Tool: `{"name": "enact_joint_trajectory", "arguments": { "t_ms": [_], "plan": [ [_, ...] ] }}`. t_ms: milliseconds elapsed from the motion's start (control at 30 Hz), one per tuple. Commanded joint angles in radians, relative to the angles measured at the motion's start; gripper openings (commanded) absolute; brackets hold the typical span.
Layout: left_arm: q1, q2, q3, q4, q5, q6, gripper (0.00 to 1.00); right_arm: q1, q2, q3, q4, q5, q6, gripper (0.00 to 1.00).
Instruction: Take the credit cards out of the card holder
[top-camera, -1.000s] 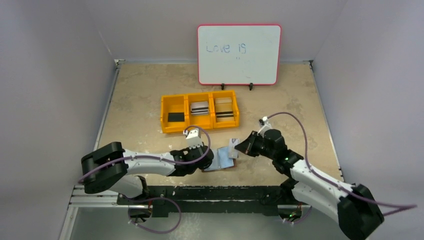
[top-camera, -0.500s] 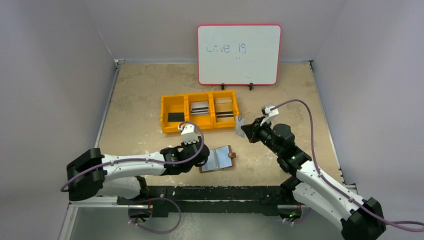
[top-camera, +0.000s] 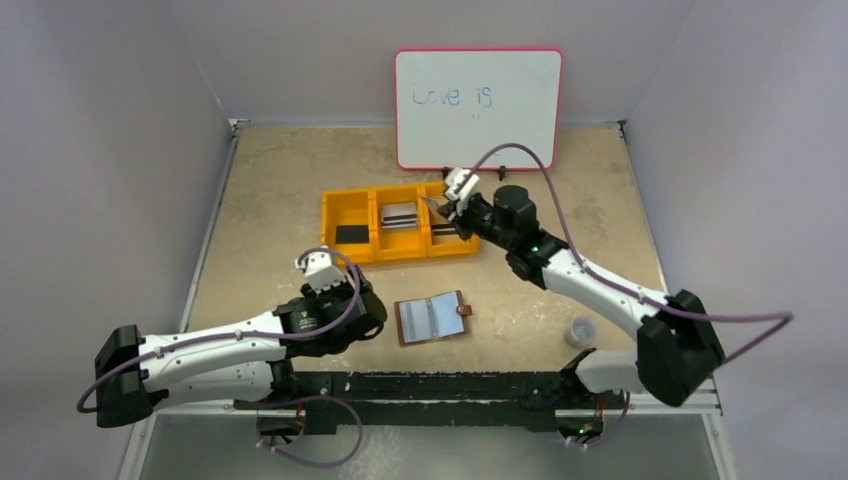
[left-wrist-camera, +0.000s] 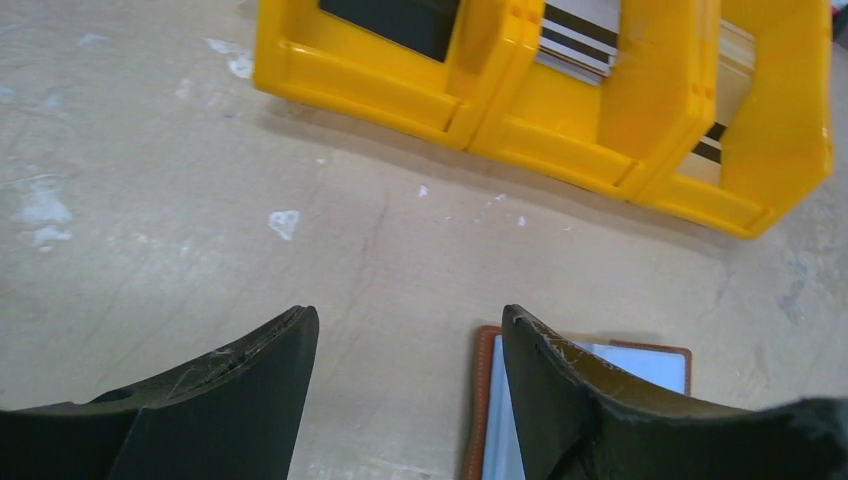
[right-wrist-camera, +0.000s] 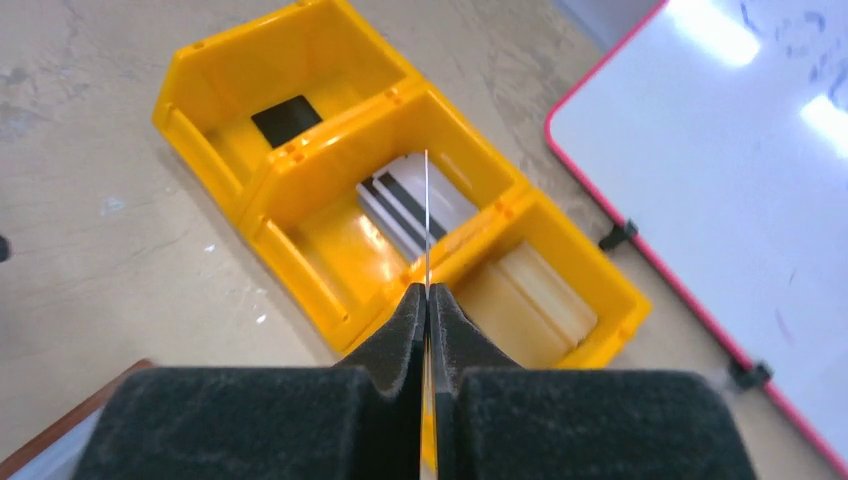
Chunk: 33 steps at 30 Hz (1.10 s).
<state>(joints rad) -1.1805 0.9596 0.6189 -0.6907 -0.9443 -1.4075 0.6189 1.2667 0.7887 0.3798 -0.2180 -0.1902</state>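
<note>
Beige counter (top-camera: 270, 200) carries a yellow bin (top-camera: 400, 250) and, nearer the arm bases, the card holder (top-camera: 433, 318), which lies open with its clear sleeves facing up. The right pincer (right-wrist-camera: 427, 290) is pressed together on a credit card (right-wrist-camera: 427, 215), held edge-on above the bin's right-hand compartment. The left pincer (left-wrist-camera: 405, 325) is spread and empty, low over the counter just left of the card holder.

On the table (top-camera: 270, 200), the card holder (top-camera: 433, 319) lies before the bin (top-camera: 400, 250) holding credit cards (top-camera: 399, 216).
</note>
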Motion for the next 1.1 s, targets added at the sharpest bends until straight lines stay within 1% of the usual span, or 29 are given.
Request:
{"name": "enact_joint_trajectory", "arguments": {
  "t_ms": [0,67,133,200,400,600,767,967,1067],
  "plan": [
    [-0.002,-0.051,-0.025,-0.174,-0.083,-0.136,0.69,0.073,0.149,0.166,-0.021,0.039,-0.263,0.00],
    [-0.002,-0.067,-0.038,-0.194,-0.078,-0.167,0.71,0.101,0.241,0.264,-0.052,0.077,-0.321,0.00],
    [-0.001,-0.084,-0.048,-0.218,-0.076,-0.198,0.73,0.115,0.301,0.318,-0.055,0.108,-0.352,0.00],
    [-0.002,-0.097,-0.057,-0.242,-0.080,-0.225,0.74,0.122,0.346,0.358,-0.050,0.099,-0.388,0.00],
    [-0.002,-0.148,-0.069,-0.253,-0.088,-0.234,0.78,0.134,0.515,0.514,-0.148,0.125,-0.471,0.00],
    [-0.002,-0.179,-0.064,-0.267,-0.092,-0.231,0.80,0.137,0.601,0.552,-0.144,0.161,-0.538,0.00],
    [-0.002,-0.195,-0.052,-0.309,-0.103,-0.234,0.81,0.140,0.634,0.570,-0.154,0.164,-0.577,0.00],
    [-0.002,-0.214,-0.046,-0.317,-0.111,-0.226,0.81,0.154,0.720,0.635,-0.199,0.261,-0.590,0.00],
    [-0.002,-0.217,-0.042,-0.320,-0.111,-0.223,0.81,0.161,0.744,0.641,-0.181,0.302,-0.613,0.00]
  ]
}}
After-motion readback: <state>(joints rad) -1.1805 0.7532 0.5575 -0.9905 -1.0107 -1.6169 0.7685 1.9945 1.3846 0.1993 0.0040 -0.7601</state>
